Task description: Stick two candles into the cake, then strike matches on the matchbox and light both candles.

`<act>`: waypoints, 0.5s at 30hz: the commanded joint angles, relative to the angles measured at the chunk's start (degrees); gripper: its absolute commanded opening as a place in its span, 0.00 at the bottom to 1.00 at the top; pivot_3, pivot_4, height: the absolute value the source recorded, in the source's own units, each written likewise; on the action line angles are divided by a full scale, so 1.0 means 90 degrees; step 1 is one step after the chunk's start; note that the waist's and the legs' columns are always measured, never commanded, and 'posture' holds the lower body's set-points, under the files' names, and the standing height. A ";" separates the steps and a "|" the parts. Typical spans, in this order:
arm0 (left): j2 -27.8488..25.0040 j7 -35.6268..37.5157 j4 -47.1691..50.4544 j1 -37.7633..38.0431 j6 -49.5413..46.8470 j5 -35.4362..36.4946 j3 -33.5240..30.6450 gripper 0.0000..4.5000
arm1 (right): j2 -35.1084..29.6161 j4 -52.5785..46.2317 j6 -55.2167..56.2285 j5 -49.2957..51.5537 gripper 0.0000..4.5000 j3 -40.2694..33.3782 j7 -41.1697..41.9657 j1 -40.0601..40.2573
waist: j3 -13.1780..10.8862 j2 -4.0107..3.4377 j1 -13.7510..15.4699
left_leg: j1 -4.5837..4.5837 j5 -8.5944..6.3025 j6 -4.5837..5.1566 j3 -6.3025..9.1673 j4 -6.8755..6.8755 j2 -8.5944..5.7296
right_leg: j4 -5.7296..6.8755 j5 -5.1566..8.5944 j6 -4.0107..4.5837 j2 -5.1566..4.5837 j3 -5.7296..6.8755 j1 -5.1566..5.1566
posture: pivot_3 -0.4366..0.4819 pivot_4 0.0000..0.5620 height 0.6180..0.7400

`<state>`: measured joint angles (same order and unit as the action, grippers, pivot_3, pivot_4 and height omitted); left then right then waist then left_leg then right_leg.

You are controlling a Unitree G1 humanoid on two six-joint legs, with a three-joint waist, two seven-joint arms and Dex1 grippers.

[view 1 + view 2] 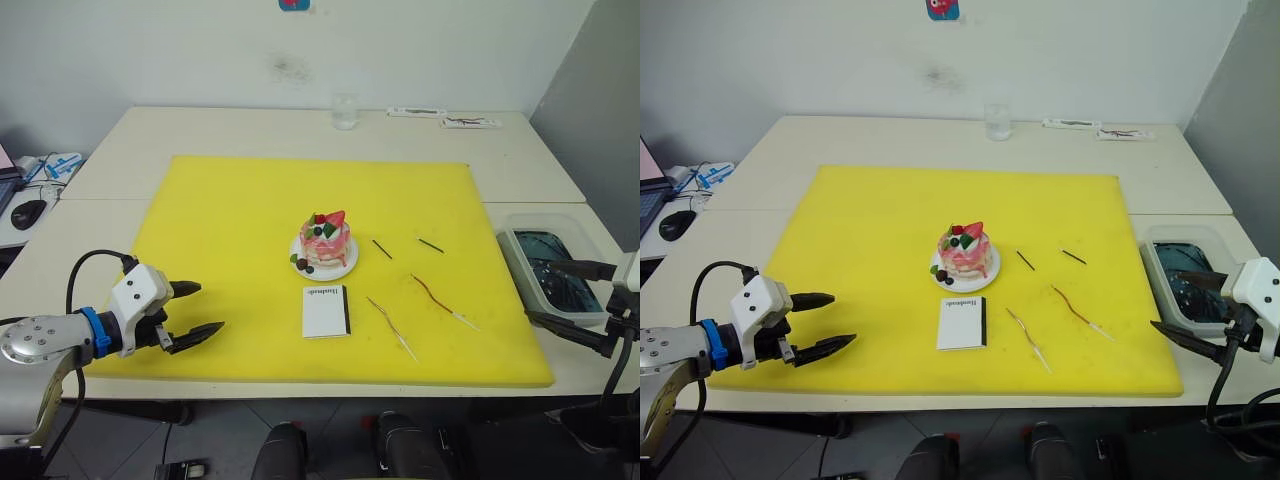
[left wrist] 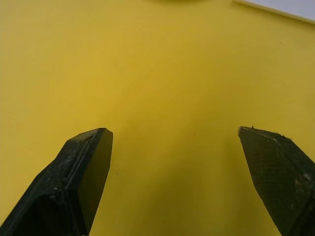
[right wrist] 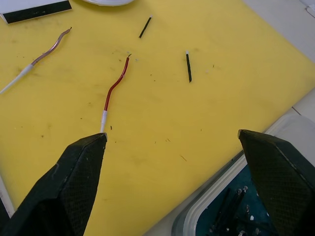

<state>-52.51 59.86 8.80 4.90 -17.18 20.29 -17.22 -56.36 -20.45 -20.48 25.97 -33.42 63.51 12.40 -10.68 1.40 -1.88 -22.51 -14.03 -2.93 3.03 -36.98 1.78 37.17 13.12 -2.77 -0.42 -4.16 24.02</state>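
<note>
The pink-and-white cake (image 1: 325, 240) sits on its small white plate in the middle of the yellow mat (image 1: 230, 230). In front of it lies the white matchbox (image 1: 326, 311). Two wavy candles lie on the mat to the right of the box, one (image 1: 392, 328) nearer, one (image 1: 443, 301) farther right. Two short dark matches (image 1: 382, 249) (image 1: 431, 245) lie right of the cake. My left gripper (image 1: 200, 310) hovers open over the mat's front left corner. My right gripper (image 1: 572, 295) stands open at the mat's right edge, empty, with the red candle (image 3: 117, 84) just ahead of it.
A clear tray (image 1: 548, 265) with dark contents stands off the mat's right edge, beside my right gripper. A glass (image 1: 345, 112) and flat packets (image 1: 470, 122) rest at the table's far edge. A computer mouse (image 1: 28, 212) lies on the desk to the left.
</note>
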 commanded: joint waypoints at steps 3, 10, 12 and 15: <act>-0.0120 0.0064 0.0228 0.0047 -0.0059 0.0068 -0.0146 1.00 | -0.0067 -0.0084 0.0062 0.0061 0.99 -0.0133 0.0094 -0.0018 | 0.0000 0.0000 0.0000 | 0.0000 0.0000 0.0000 0.0000 0.0000 0.0000 | 0.0000 0.0000 0.0000 0.0000 0.0000 0.0000 | 0.48 0.27 1.00; -0.0123 0.0035 0.0182 -0.0023 -0.0080 0.0033 -0.0186 1.00 | -0.0129 0.0141 0.0200 -0.0063 0.99 -0.0241 0.0296 0.0051 | 0.0000 0.0000 0.0000 | 0.0000 0.0000 0.0000 0.0000 0.0000 0.0000 | 0.0000 0.0000 0.0000 0.0000 0.0000 0.0000 | 0.48 0.27 1.00; -0.0125 0.0028 0.0180 -0.0043 -0.0094 0.0035 -0.0192 1.00 | -0.0161 0.0261 0.0290 -0.0126 0.99 -0.0337 0.0394 0.0130 | 0.0000 0.0000 0.0000 | 0.0000 0.0000 0.0000 0.0000 0.0000 0.0000 | 0.0000 0.0000 0.0000 0.0000 0.0000 0.0000 | 0.48 0.27 1.00; -0.0126 0.0030 0.0191 -0.0033 -0.0101 0.0036 -0.0204 1.00 | -0.0215 0.0428 0.0363 -0.0148 0.99 -0.0465 0.0495 0.0184 | 0.0000 0.0000 0.0000 | 0.0000 0.0000 0.0000 0.0000 0.0000 0.0000 | 0.0000 0.0000 0.0000 0.0000 0.0000 -0.0001 | 0.48 0.27 1.00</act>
<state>-52.58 60.31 9.10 4.90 -18.38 20.24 -17.27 -56.99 -16.76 -18.42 24.78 -34.61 67.37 14.24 -10.68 1.40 -1.88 -22.50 -14.03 -2.93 3.02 -36.98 1.78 37.17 13.12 -2.77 -0.43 -4.16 24.01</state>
